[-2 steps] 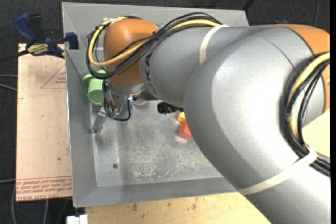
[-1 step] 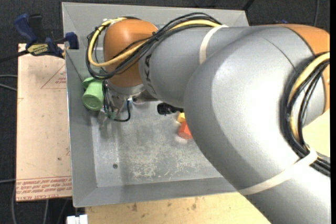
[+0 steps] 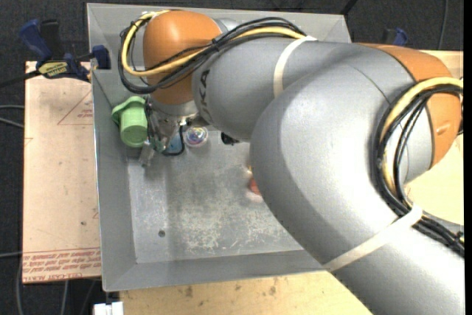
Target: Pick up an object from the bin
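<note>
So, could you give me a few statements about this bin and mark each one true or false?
1. A light green cylinder lies near the left wall of the bin. True.
2. The end effector hangs over the lower right corner. False: it is at the upper left, beside the green cylinder.
3. A small round clear thing lies just right of the end effector. True.
4. The arm reaches in from the left. False: it comes from the right.

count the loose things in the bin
4: green cylinder at the left wall, blue piece right of it, clear round piece beside that, reddish bit at the edge of the arm. More may be hidden.
</note>
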You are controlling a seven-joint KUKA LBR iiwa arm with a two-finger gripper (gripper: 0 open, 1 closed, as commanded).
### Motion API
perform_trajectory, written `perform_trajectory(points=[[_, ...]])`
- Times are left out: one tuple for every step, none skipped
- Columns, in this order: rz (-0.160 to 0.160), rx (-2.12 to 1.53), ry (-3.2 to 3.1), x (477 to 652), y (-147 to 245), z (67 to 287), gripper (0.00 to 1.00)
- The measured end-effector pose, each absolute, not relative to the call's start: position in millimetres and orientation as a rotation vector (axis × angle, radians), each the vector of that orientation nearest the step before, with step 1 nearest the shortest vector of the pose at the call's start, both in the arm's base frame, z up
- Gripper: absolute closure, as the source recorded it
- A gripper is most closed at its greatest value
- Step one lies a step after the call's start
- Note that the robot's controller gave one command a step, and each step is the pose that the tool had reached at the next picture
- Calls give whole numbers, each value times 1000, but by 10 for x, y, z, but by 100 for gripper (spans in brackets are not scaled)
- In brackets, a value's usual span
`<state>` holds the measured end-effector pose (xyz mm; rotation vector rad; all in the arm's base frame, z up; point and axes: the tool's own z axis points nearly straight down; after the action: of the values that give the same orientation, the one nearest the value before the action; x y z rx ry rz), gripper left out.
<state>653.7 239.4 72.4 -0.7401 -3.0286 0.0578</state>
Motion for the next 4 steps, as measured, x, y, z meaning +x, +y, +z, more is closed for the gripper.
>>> perform_trajectory(points=[[-1, -748, -3054, 6446, 2520, 1151, 100], [-6, -767, -3051, 6366, 2509, 1572, 100], [-11, -750, -3060, 6306, 2522, 2296, 100], [2, -238, -3132, 5909, 2141, 2093, 100]])
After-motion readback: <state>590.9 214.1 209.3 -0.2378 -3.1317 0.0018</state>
